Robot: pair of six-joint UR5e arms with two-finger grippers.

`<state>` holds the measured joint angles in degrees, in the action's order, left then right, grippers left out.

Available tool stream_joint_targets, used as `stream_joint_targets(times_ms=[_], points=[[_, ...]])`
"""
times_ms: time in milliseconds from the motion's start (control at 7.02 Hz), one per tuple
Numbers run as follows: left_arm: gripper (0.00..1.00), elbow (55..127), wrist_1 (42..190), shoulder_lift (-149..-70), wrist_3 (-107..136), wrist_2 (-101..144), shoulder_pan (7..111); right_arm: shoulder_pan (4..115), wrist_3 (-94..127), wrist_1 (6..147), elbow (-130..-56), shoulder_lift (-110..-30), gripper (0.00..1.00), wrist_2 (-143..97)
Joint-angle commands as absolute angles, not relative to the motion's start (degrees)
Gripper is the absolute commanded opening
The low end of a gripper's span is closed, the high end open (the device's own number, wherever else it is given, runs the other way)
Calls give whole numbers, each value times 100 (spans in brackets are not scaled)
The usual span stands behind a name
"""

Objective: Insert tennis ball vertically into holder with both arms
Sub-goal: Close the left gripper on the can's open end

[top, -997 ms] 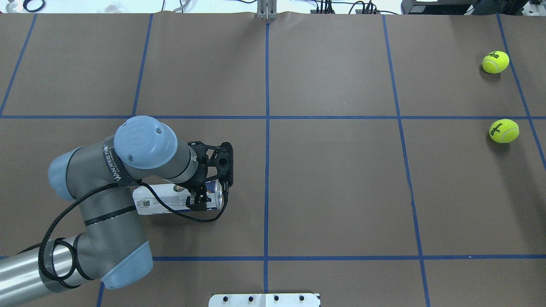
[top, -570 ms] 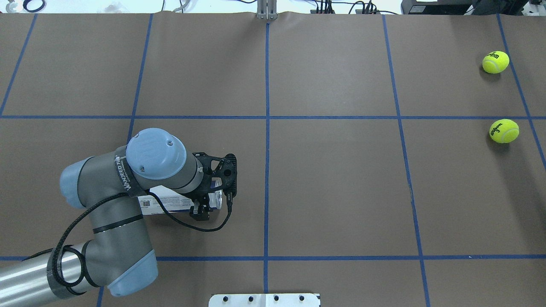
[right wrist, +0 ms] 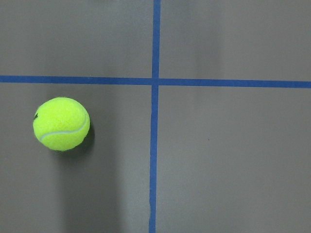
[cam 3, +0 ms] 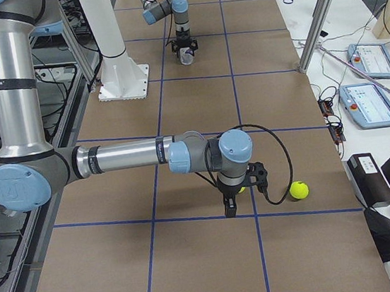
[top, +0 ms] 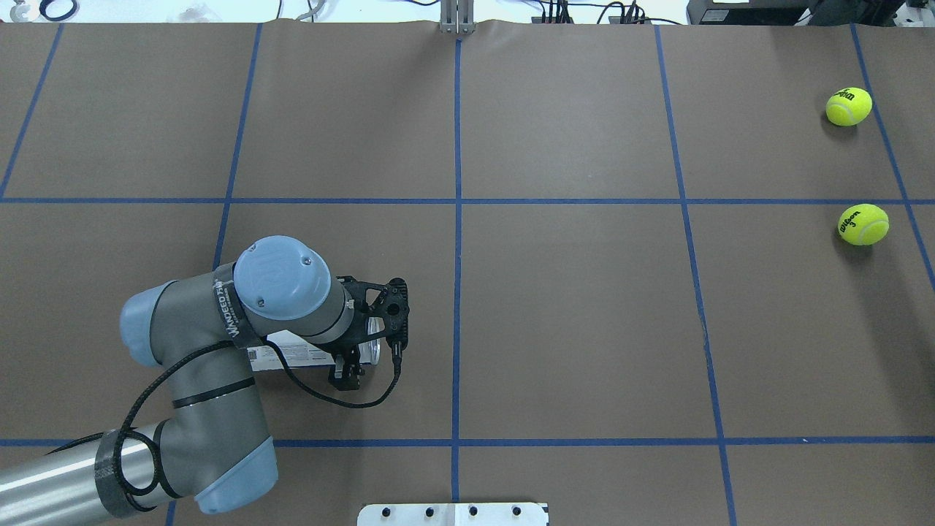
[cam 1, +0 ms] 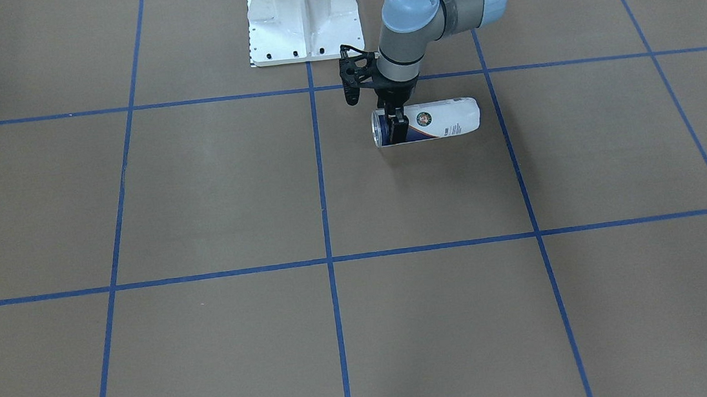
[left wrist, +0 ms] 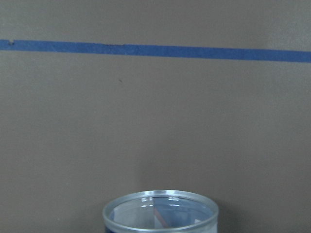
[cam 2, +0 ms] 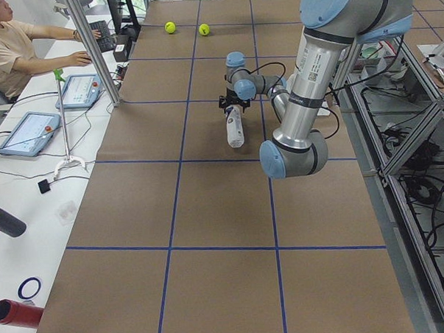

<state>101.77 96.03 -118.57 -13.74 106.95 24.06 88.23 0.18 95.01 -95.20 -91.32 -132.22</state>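
The holder (cam 1: 440, 120), a clear can with a white-and-navy label, lies on its side on the brown table, open metal rim toward the table's middle. It also shows in the overhead view (top: 292, 356); its rim is at the bottom of the left wrist view (left wrist: 160, 213). My left gripper (cam 1: 395, 126) points down over the can's rim end, fingers open on either side of it. Two tennis balls (top: 849, 107) (top: 863, 224) lie far right. My right gripper (cam 3: 229, 209) hovers by them; I cannot tell its state. One ball shows in the right wrist view (right wrist: 61, 124).
The white pedestal base (cam 1: 303, 15) stands at the robot's side of the table. Blue tape lines (top: 457, 219) mark a grid on the brown cover. Operators' tablets (cam 3: 378, 102) and a seated person (cam 2: 10, 43) are beyond the far table edge.
My left arm has swung toward the robot's side and its gripper has come down over the can's rim end. The can has barely shifted. The balls have not moved.
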Motion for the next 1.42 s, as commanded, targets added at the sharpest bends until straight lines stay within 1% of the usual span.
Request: stream_joint_targets(times_ms=[0,427,712,997,1139,1282], points=[[97,10107,9615,-11865,-1354,10696,2373,8816,18,9501,-9519,-9141,100,-13219],[97,10038,9772,-11874,-1292,10696,2312,8816,18,9492,-9483,-9141,100,-13219],[97,9635,10184,-11961,-1213,10696,2259,8824,18,9501,-9475,-9132,100,-13219],[97,9589,10309,-12006,-1204,10696,2259,8824,18,9501,-9475,-9132,100,-13219],[90,9624,10301,-12006,-1195,10696,2267,8816,18,9501,-9475,-9132,100,-13219],[77,9668,10301,-11997,-1195,10696,2276,8815,18,9501,-9475,-9132,100,-13219]])
